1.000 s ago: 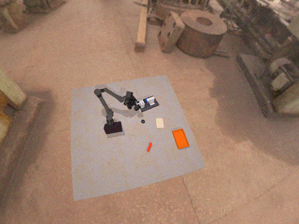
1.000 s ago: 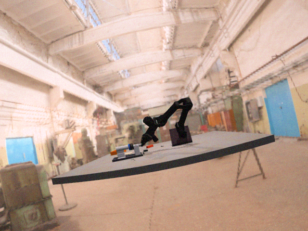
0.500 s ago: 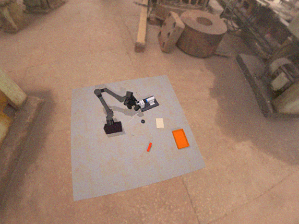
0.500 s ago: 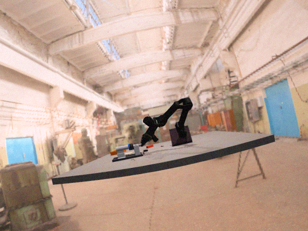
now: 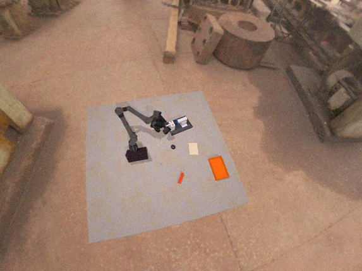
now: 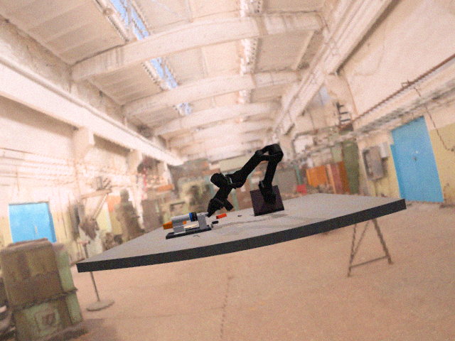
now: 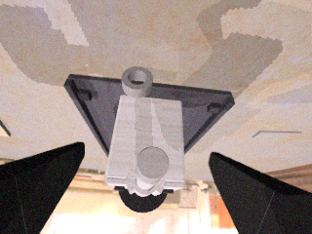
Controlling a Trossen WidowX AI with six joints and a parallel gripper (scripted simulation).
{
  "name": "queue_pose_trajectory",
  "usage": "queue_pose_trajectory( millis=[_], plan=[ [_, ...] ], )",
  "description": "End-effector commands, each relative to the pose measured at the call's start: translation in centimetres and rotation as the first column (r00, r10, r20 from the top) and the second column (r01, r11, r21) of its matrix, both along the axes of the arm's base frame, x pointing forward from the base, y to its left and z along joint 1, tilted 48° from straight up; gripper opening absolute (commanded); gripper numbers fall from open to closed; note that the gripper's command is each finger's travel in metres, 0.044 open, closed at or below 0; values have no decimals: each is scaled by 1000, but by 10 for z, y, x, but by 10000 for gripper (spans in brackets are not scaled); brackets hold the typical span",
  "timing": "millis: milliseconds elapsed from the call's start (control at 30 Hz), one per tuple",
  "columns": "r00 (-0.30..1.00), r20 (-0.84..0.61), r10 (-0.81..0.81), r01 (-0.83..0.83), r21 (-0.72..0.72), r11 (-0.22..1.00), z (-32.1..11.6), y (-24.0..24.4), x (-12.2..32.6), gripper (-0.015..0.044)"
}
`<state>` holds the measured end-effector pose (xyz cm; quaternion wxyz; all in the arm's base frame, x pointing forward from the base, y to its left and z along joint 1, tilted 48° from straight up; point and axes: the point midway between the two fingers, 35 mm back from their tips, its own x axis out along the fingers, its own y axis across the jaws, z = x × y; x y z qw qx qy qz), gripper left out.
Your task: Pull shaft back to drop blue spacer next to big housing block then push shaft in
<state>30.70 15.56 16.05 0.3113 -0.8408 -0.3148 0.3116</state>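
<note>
at the near end of the shaft [image 7: 152, 163], my claw [image 5: 168, 127] [image 6: 209, 214] [image 7: 148, 153] stands wide open, one finger either side, gripping nothing. the blue spacer [image 5: 177, 121] [image 6: 195, 216] sits up between the upright support [image 6: 202, 222] [image 7: 146, 127] and the big housing block [image 5: 183, 121] [image 6: 179, 224], above the dark base plate [image 5: 181, 130] [image 6: 188, 232] [image 7: 200, 92]. i see the orange tray [image 5: 218, 168] [image 6: 168, 225] well apart from them.

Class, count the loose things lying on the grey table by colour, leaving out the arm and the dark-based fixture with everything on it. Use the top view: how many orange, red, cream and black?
Orange: 1, the tray
Red: 1, the bar
Cream: 1, the flat rectangle
Black: 1, the ring
Total: 4
</note>
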Motion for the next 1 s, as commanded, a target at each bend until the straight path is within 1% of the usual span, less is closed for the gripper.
queue_pose_trajectory(
  millis=[0,233,733,967],
  plan=[
    [1000,-5,-2,2,2,1000,-2,4,4,440],
    [1000,-4,-2,2,3,1000,-4,8,7,440],
    [1000,-3,1,-1,0,1000,-4,7,5,46],
    [1000,-4,0,0,1,1000,-4,7,5,0]
  ],
)
